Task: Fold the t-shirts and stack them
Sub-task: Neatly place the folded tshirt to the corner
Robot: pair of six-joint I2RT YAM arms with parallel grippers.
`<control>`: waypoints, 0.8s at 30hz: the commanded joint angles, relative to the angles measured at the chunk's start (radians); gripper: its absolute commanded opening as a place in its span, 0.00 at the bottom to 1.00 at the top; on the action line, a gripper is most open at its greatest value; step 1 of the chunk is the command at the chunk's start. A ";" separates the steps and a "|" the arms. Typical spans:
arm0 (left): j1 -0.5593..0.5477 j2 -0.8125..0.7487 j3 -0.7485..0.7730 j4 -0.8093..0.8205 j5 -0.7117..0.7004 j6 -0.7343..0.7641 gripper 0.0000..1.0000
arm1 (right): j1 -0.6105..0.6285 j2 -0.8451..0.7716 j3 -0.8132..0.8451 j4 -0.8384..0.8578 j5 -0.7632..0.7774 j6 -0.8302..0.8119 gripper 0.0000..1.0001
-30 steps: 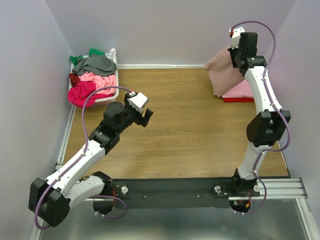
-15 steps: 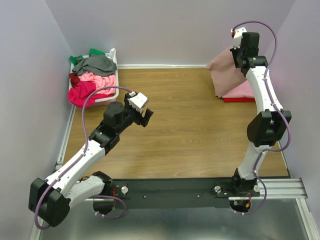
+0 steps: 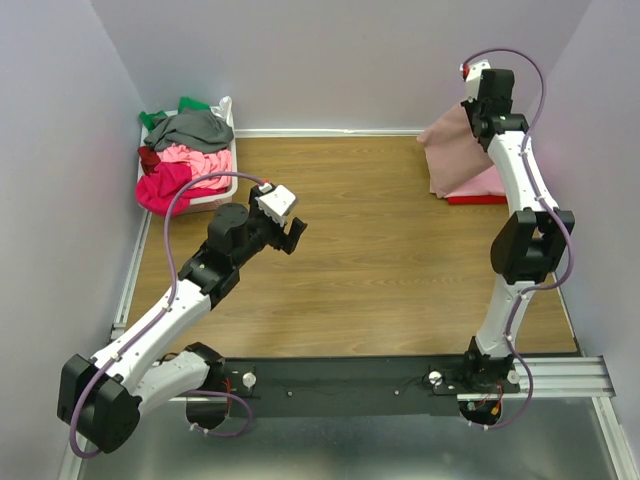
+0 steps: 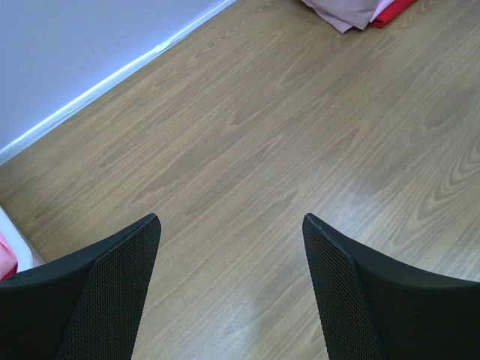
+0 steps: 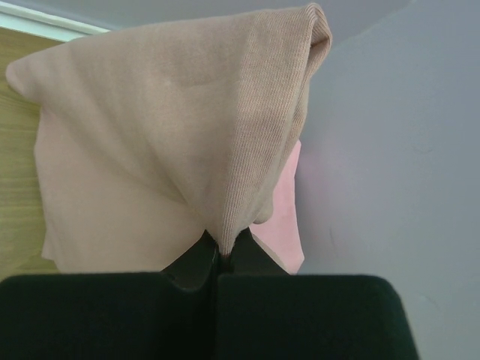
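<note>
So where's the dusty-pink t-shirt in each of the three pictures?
Top view: the dusty-pink t-shirt hangs upper right from the right claw.
Left wrist: probably the pale cloth at the top edge, right of middle.
Right wrist: it fills the middle, pinched in the claw.
Shared landmark: the wooden table.

You get bright, even, diffuse light in every view, with only faint soft shadows on the desk. A pale sheen marks its wood in the left wrist view. The weave of the dusty-pink t-shirt shows crisp.
</note>
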 commanded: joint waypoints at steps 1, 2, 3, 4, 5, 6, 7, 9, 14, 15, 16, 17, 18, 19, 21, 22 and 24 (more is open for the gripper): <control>-0.008 0.004 -0.011 0.017 0.024 0.007 0.84 | -0.034 0.018 0.019 0.104 0.070 -0.045 0.01; -0.008 0.006 -0.011 0.017 0.024 0.009 0.84 | -0.036 0.021 0.019 0.111 0.084 -0.051 0.00; -0.008 0.006 -0.011 0.017 0.024 0.009 0.84 | -0.037 0.035 0.020 0.125 0.092 -0.059 0.00; -0.008 0.006 -0.011 0.017 0.024 0.007 0.84 | -0.042 0.038 0.017 0.133 0.109 -0.071 0.00; -0.008 0.007 -0.011 0.017 0.024 0.007 0.84 | -0.045 0.044 0.016 0.140 0.116 -0.076 0.00; -0.008 0.004 -0.011 0.017 0.025 0.007 0.84 | -0.053 0.053 0.014 0.154 0.123 -0.079 0.00; -0.008 0.006 -0.012 0.017 0.024 0.007 0.84 | -0.056 0.056 0.013 0.159 0.127 -0.085 0.00; -0.008 0.004 -0.012 0.017 0.022 0.007 0.84 | -0.065 0.057 -0.007 0.177 0.138 -0.091 0.00; -0.009 0.010 -0.012 0.017 0.025 0.007 0.84 | -0.073 0.056 -0.064 0.220 0.155 -0.117 0.00; -0.009 0.007 -0.012 0.017 0.025 0.009 0.84 | -0.077 0.060 -0.078 0.235 0.159 -0.122 0.00; -0.008 0.009 -0.014 0.017 0.024 0.009 0.84 | -0.079 0.066 -0.084 0.245 0.164 -0.128 0.00; -0.009 0.009 -0.012 0.017 0.025 0.009 0.84 | -0.082 0.069 -0.090 0.249 0.170 -0.131 0.00; -0.008 0.007 -0.012 0.017 0.025 0.010 0.84 | -0.086 0.073 -0.095 0.261 0.173 -0.134 0.00; -0.009 0.007 -0.014 0.017 0.024 0.009 0.84 | -0.089 0.078 -0.110 0.269 0.176 -0.142 0.00; -0.009 0.009 -0.012 0.017 0.024 0.009 0.84 | -0.094 0.083 -0.127 0.291 0.187 -0.149 0.01; -0.009 0.007 -0.012 0.016 0.024 0.009 0.84 | -0.096 0.083 -0.134 0.301 0.190 -0.154 0.00; -0.009 0.009 -0.014 0.017 0.024 0.009 0.84 | -0.103 0.084 -0.162 0.332 0.198 -0.165 0.00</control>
